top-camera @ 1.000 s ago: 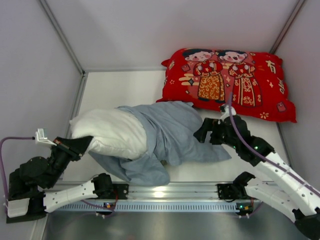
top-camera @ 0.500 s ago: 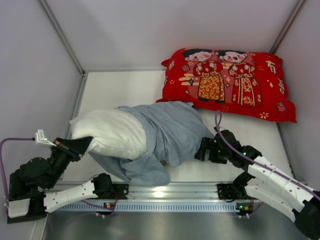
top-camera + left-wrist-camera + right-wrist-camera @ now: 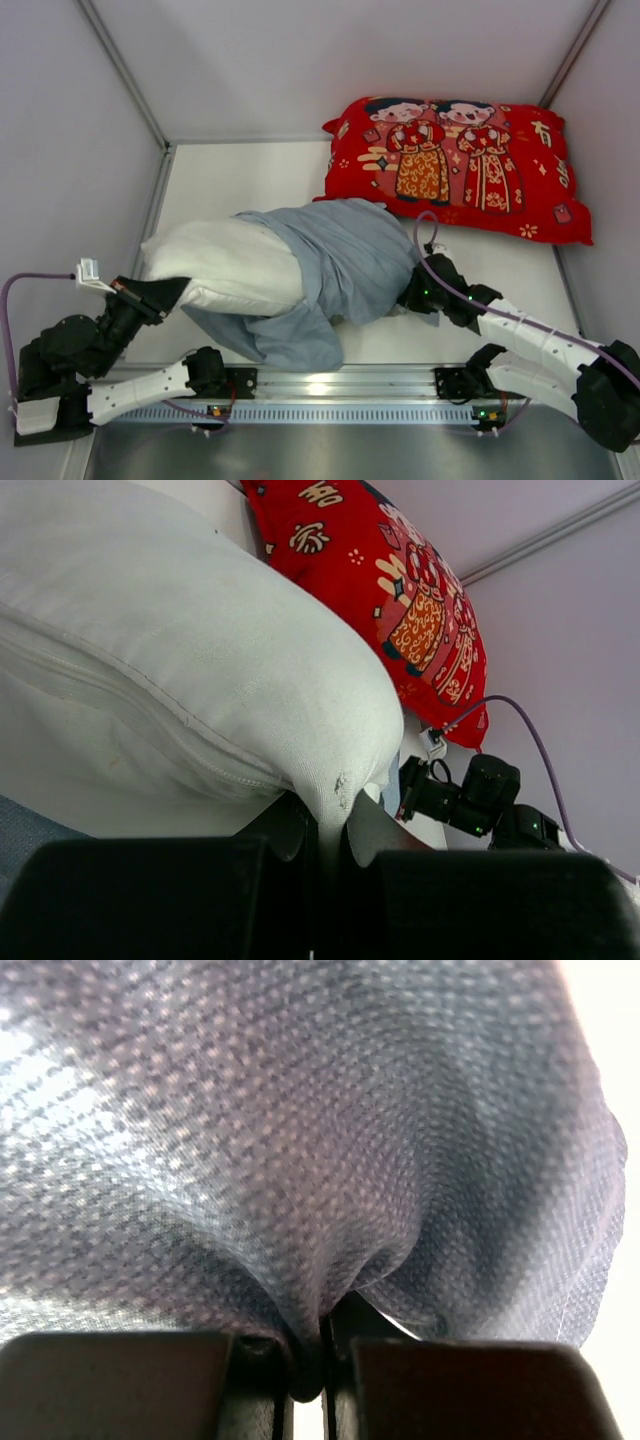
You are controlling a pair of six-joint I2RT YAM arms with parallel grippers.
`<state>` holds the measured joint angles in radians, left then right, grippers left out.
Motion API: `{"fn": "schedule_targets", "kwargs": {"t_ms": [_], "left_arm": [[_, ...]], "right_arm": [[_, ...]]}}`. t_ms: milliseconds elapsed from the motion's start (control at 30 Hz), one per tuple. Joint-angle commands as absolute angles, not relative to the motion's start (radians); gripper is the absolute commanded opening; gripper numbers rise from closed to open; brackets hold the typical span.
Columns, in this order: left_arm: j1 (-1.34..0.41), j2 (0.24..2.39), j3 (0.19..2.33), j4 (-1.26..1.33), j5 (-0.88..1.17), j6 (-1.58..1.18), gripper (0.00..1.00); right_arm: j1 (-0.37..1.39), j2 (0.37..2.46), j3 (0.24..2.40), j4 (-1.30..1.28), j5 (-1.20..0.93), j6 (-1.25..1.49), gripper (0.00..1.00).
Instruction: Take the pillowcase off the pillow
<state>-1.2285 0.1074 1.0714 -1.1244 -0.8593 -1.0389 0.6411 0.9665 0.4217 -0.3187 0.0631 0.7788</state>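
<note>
The right tool [image 3: 413,296] has just come down to the right edge of the pillowcase [image 3: 345,260] and snapped shut. A second ago it was wide open, higher up and a bit further back. Now its own camera shows a fold of the blue-grey cloth pinched tight between its two fingers [image 3: 150,1390].

The left tool [image 3: 160,295] has not changed. It stays shut on the near left corner of the pillow [image 3: 225,262], with the white corner squeezed in its grip.

The pillowcase lies in the middle of the desk [image 3: 240,180], blue-grey side out. It still covers the right part of the pillow, and the white left part sticks out. The red pillow [image 3: 450,165] sits at the far right, just beside the far edge of the cloth.

So now each tool holds its own thing, one at each end. I think the job is ready for the pull: the cloth goes right while the pillow is held back on the left. I cannot tell if the right tool has caught only cloth or some pillow too, and that could make the pull stick
</note>
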Motion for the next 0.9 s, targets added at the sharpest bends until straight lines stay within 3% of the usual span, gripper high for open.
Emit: {"fn": "schedule_targets", "kwargs": {"t_ms": [0,167,333,867], "left_arm": [[-1.227,0.112,1.1,-1.063,-0.874,-1.052,0.0],[-1.227,0.069,1.141,-1.06,-0.867,-1.077,0.0],[-1.224,0.017,1.199,-1.077,-0.874,-1.077,0.0],[-1.207,0.021,1.313,-1.095,-0.851,-1.02,0.0]], "right_arm": [[0.63,0.947,0.478,-0.306,0.279,0.795,0.0],[0.605,0.917,0.544,-0.345,0.445,0.795,0.0],[0.491,0.928,0.658,-0.386,0.44,0.761,0.0],[-0.305,1.046,0.953,-0.387,0.04,0.686,0.0]]}}
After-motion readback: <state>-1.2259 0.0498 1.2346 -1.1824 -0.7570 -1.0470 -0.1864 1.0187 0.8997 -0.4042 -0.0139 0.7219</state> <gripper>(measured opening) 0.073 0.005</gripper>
